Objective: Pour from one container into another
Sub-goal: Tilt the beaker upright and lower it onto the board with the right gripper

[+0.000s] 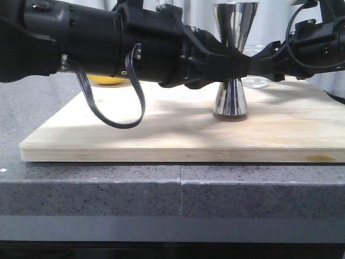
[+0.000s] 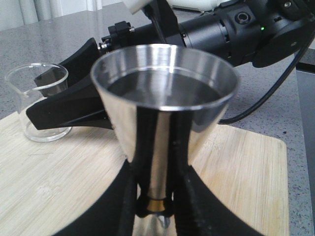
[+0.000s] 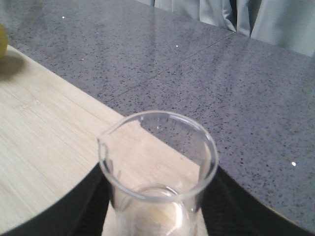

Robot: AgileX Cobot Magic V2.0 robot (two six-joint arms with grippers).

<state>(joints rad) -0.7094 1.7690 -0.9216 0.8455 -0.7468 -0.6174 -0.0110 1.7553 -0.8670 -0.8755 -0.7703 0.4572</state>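
The steel jigger (image 1: 230, 97) stands upright on the wooden board (image 1: 161, 129). My left gripper (image 2: 155, 204) is shut on the jigger's narrow waist at the gold band, one finger on each side. The jigger's wide upper cup (image 2: 165, 93) fills the left wrist view. The clear glass beaker (image 3: 157, 167) stands upright on the board just beyond the jigger, its pour lip (image 3: 104, 140) toward the board's middle. My right gripper (image 3: 156, 209) is shut on the beaker, black fingers (image 3: 86, 209) pressed against both sides. I see no liquid in the beaker (image 2: 42, 101).
A yellow fruit (image 1: 108, 81) lies on the board's far left, mostly hidden behind my left arm (image 1: 97, 40). The board rests on a grey speckled counter (image 1: 108, 183). A loop of cable (image 1: 116, 116) hangs from the left arm near the board.
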